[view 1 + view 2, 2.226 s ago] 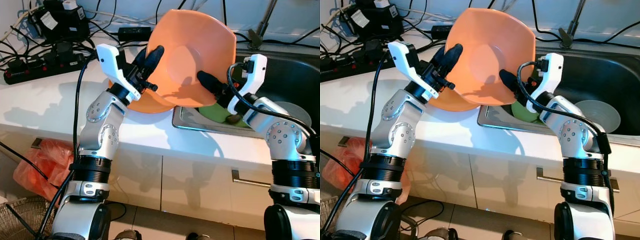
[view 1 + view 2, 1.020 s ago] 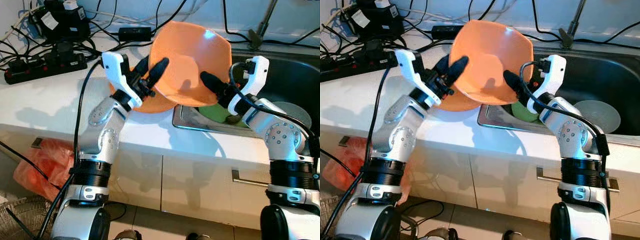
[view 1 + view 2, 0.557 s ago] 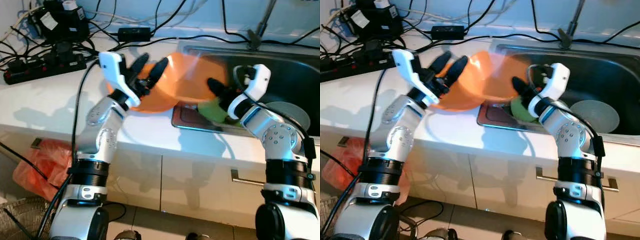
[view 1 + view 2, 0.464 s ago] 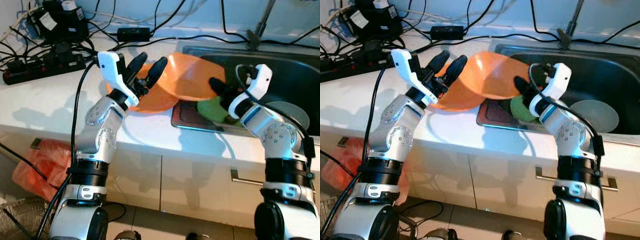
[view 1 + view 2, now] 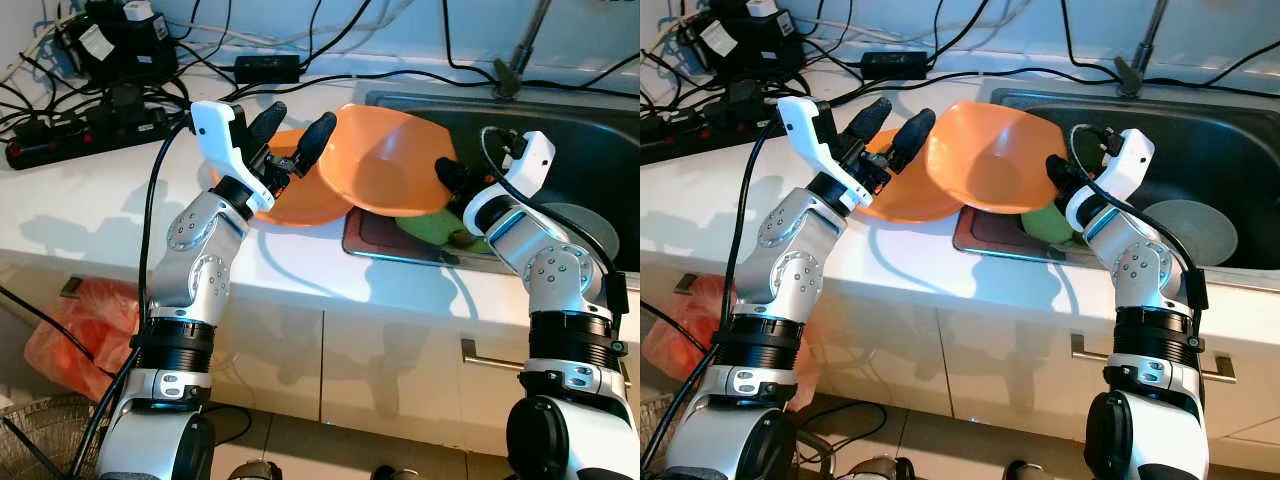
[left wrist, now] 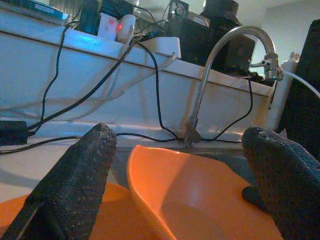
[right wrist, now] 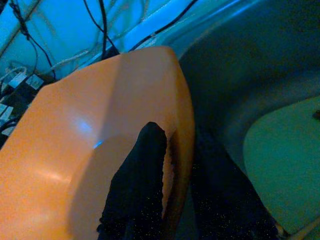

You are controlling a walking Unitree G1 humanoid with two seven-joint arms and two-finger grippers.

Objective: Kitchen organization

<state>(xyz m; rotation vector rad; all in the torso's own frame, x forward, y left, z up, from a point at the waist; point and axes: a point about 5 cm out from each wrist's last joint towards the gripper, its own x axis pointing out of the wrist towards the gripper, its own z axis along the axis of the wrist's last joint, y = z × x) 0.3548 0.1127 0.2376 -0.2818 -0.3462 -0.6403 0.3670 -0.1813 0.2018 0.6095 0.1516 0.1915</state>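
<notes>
orange bowl (image 5: 392,172) sits tilted over the sink's (image 5: 580,150) left edge, leaning on an orange plate (image 5: 300,200) on the counter (image 5: 90,210). right gripper (image 5: 1058,180) pinches its rim; left gripper (image 5: 296,135) is spread wide beside it, holding nothing.

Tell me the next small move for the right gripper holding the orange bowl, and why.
Probably carry the upper orange bowl further right and lower it. The right gripper pinches its rim, and it overhangs the sink edge, tilted onto the lower orange bowl. The left gripper hovers open beside it.
</notes>
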